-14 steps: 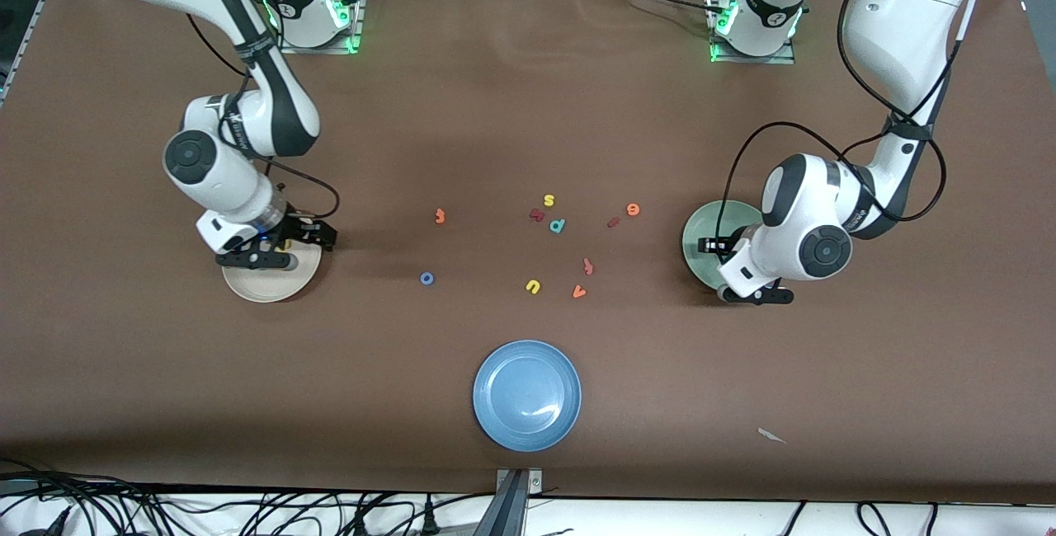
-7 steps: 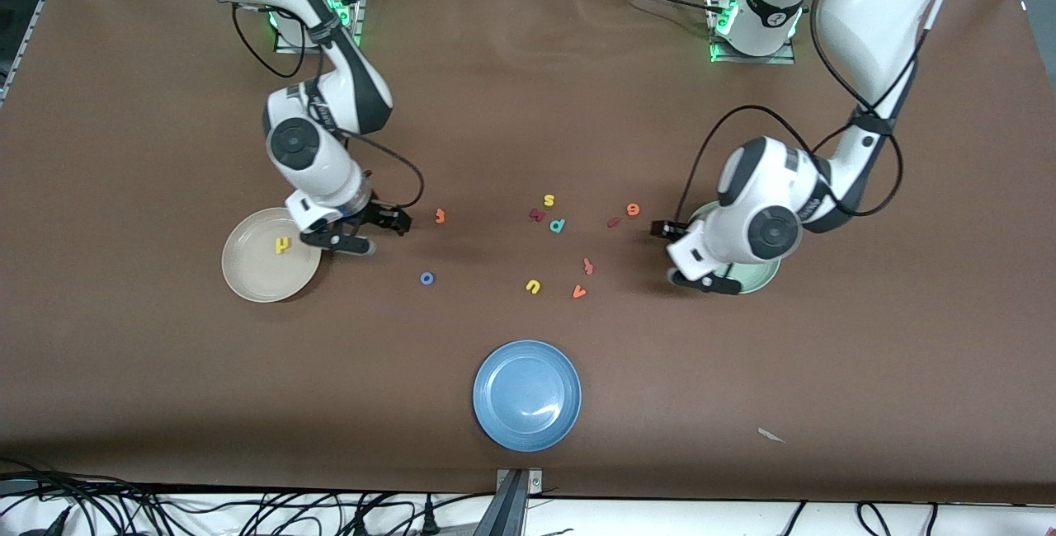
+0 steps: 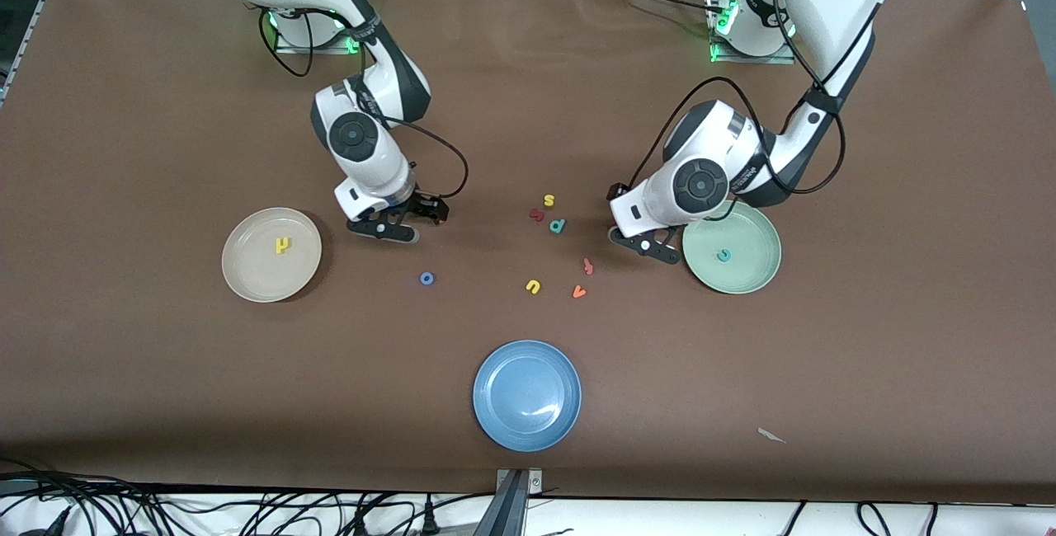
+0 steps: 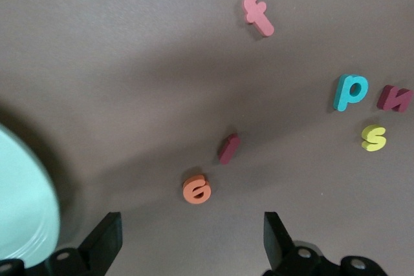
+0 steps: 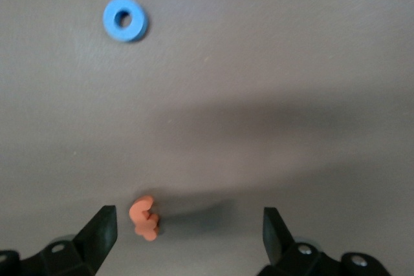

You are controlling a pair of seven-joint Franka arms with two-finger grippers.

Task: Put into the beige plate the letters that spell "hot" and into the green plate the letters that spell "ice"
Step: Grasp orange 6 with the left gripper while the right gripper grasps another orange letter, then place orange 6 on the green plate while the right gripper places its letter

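Both arms have left their plates: the beige plate (image 3: 271, 254) now shows the yellow h (image 3: 283, 246), the green plate (image 3: 732, 248) the teal c (image 3: 723, 255). So 2 of 12 are placed. The left gripper (image 4: 194, 250), spread, hangs over the orange e (image 4: 196, 189) and red i (image 4: 228, 148); the right gripper (image 5: 187, 244), spread, over the orange t (image 5: 143, 217), the blue o (image 3: 426, 278) near it.

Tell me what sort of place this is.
Probably a robotics lab: two arms bolted to a brown-covered table, cables along its edge nearest the front camera, and foam letters such as the blue "o" between plates.
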